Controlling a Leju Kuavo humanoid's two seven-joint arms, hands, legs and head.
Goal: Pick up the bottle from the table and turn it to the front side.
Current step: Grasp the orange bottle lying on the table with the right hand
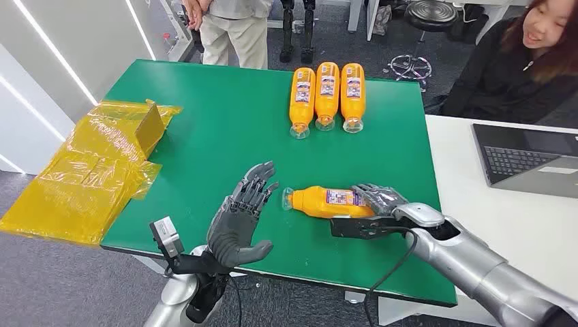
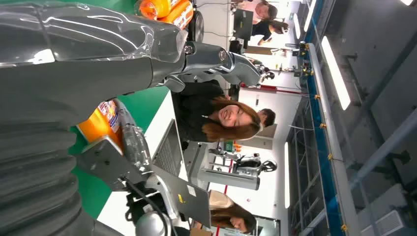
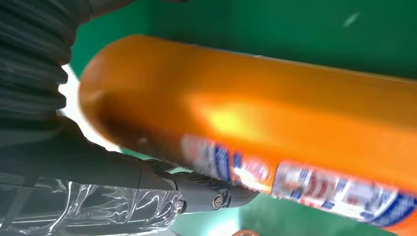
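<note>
The orange bottle [image 1: 327, 202] is lain on its side near the green table's [image 1: 218, 129] front edge, gripped at its base by the right hand [image 1: 375, 208], fingers wrapped over it. The left hand [image 1: 242, 218] is held just left of the cap, fingers spread. Three more bottles [image 1: 326, 95] are lined up far back.

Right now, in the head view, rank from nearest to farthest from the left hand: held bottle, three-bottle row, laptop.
From the left hand:
1. Held bottle, just to its right, in the right hand.
2. Three-bottle row, at the table's far edge.
3. Laptop, far right on the white desk.
</note>
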